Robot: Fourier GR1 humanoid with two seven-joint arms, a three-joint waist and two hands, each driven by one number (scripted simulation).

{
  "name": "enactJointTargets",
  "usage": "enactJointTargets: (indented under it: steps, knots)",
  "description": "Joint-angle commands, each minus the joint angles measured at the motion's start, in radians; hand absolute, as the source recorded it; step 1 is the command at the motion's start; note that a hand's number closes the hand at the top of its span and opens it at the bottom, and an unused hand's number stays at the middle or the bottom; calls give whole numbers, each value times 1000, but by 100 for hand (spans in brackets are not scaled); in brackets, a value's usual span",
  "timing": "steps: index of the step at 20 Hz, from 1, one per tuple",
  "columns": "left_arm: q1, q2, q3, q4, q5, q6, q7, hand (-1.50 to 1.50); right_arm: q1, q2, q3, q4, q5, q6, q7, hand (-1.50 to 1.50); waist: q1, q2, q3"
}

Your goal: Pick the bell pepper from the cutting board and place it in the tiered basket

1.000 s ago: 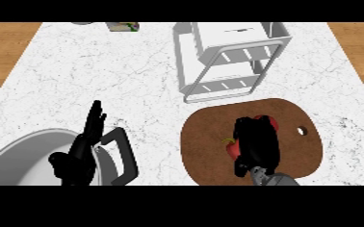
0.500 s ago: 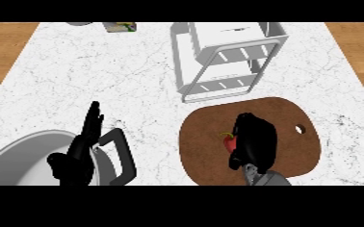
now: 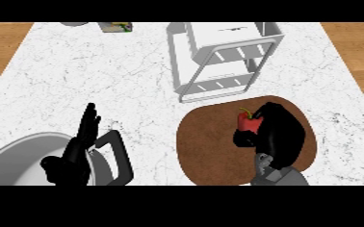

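Gripping red bell pepper (image 3: 250, 123) with green stem, right hand (image 3: 283, 134) curled round it, over cutting board (image 3: 206, 146)

Right hand (image 3: 283, 133) over the brown cutting board (image 3: 206, 144), fingers (image 3: 245, 137) curled round the red bell pepper (image 3: 250, 122), its green stem poking up. White tiered basket (image 3: 224, 57) sits just beyond the board on the marble surface (image 3: 107, 77). Left hand (image 3: 74, 151) rests open, fingers up, above a grey pan (image 3: 28, 149) at the lower left.
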Motion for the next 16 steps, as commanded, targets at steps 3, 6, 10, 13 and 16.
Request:
enactJointTargets:
  steps: [3, 6, 10, 13, 16]
  knots:
    - [32, 19, -15, 72, -1, 20, 39, 0, -133, 16, -30, -132, 158, -107, 271, 150, 3, -4, -21]
    - [25, 26, -23, 82, 0, 11, 43, 0, -198, 16, -22, -145, 276, -32, 272, 150, 13, 1, -24]
    - [22, 42, -24, 78, 6, 2, 47, 0, -270, 16, -34, -151, 368, 78, 272, 150, 34, 4, -24]
    - [-5, 33, -28, 91, 7, 1, 50, 0, -339, 16, -60, -159, 390, 129, 272, 150, 40, 9, -24]
    - [-22, 24, -47, 87, 0, 9, 56, 0, -397, 16, -82, -151, 434, 166, 272, 150, 51, 9, -21]
